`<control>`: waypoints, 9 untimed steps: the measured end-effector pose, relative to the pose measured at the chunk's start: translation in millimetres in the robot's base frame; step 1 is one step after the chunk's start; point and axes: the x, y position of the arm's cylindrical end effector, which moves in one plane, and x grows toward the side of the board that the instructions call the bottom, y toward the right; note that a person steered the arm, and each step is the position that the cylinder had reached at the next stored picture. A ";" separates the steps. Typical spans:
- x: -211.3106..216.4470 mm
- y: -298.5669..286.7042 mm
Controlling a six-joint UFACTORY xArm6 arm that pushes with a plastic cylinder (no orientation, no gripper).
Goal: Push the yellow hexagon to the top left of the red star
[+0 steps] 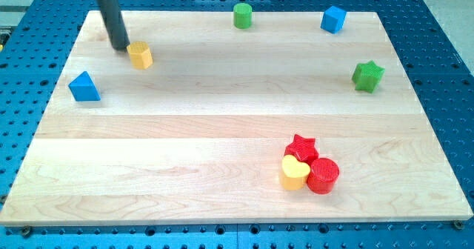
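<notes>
The yellow hexagon [140, 55] lies near the board's upper left. My tip [119, 47] stands just to its upper left, almost touching it. The red star [302, 144] lies at the lower right, far from the hexagon. A yellow heart [295, 173] and a red cylinder [323, 175] sit pressed against the star's lower side.
A blue triangle [84, 87] lies at the left, below my tip. A green cylinder [242, 15] and a blue cube [333, 18] sit along the top edge. A green star [367, 75] is at the right. The wooden board [222, 130] rests on a blue perforated table.
</notes>
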 end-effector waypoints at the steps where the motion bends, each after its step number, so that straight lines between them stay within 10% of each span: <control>1: 58.4 69.9; 5: 23.6 38.6; 9: 28.6 201.8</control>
